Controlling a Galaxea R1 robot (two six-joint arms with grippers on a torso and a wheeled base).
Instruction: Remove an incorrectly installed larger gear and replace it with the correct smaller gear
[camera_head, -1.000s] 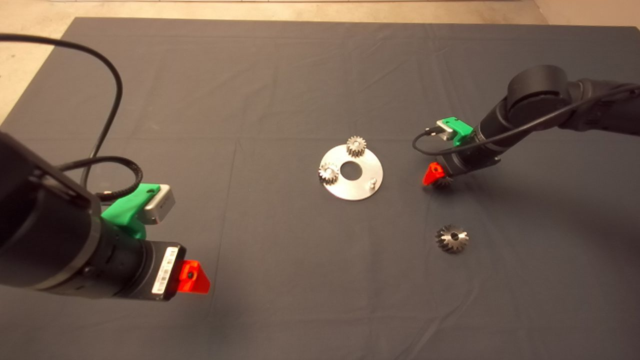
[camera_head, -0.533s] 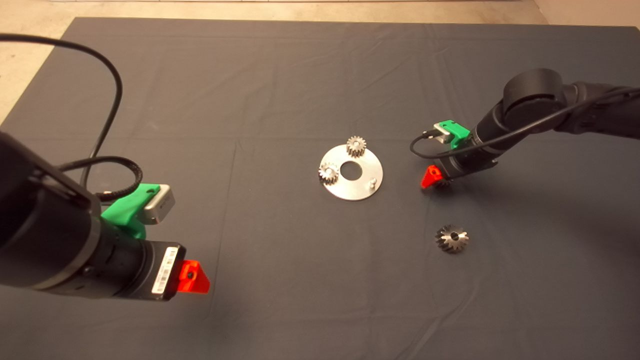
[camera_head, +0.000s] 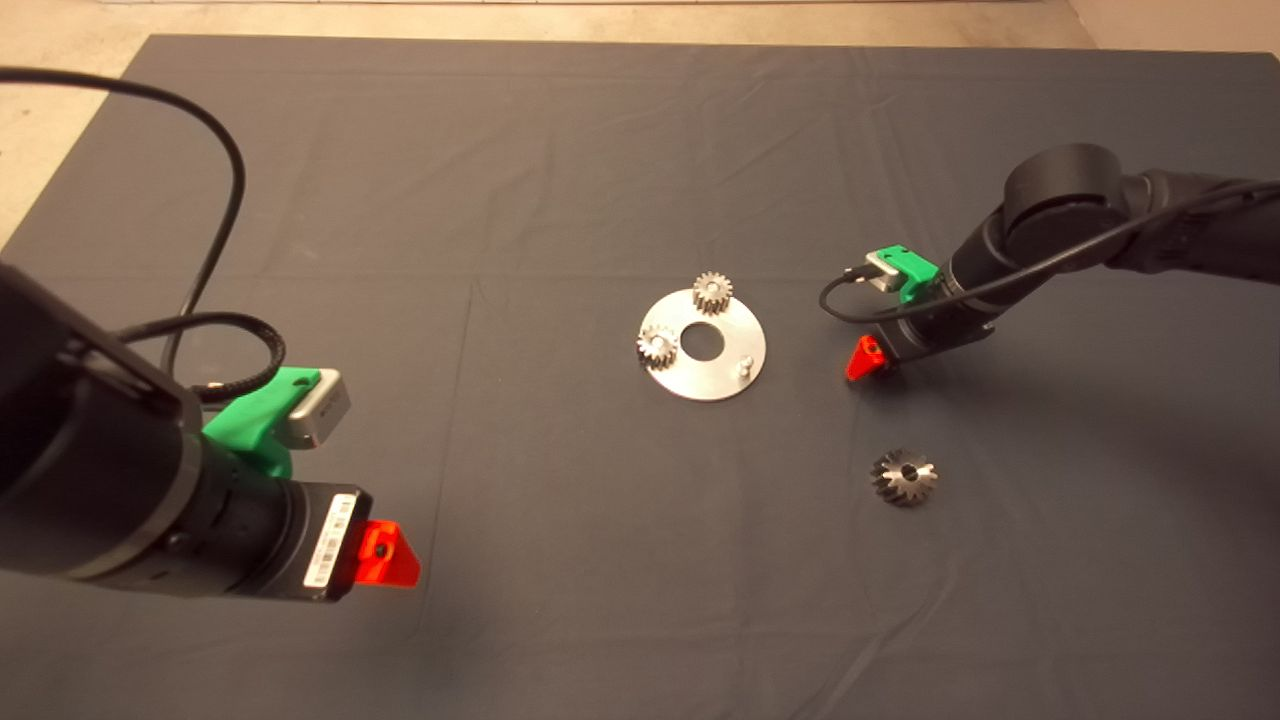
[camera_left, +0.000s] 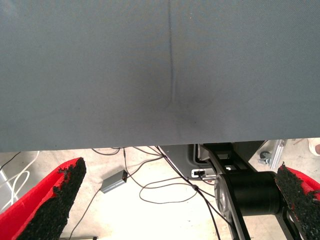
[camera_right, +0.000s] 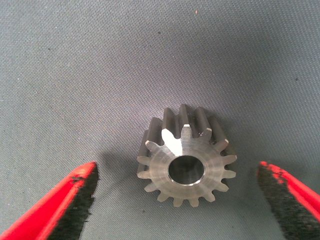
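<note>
The right claw (camera_right: 177, 197) is low over the dark mat (camera_head: 560, 170) with its two red fingers (camera_right: 60, 205) spread wide, and the smaller gear (camera_right: 185, 157) stands between them on the cloth, bright face and centre hole up, touched by neither pad. In the head view that claw (camera_head: 868, 358) sits just right of the round metal plate (camera_head: 722, 372) and hides the gear beneath it. The plate lies near the middle of the mat with a large centre hole, two pale small gears (camera_head: 712, 293) on its far and left rim, and a bare peg (camera_head: 744, 366) on its right side. The larger gear (camera_head: 904, 476) lies flat on the mat nearer than the right claw and apart from it, well clear of the plate. The left claw (camera_head: 385, 558) waits at the lower left over bare mat, and its wrist view shows its fingers (camera_left: 55, 200) held wide apart with nothing between them. The mat is a grey cloth with faint creases (camera_left: 171, 75) covering the worktop; past its far and left edges a pale floor (camera_head: 50, 110) shows, and the left wrist view catches loose cables (camera_left: 165, 187), a small grey box (camera_left: 114, 181) and a black machine base (camera_left: 250, 190) on that floor.
</note>
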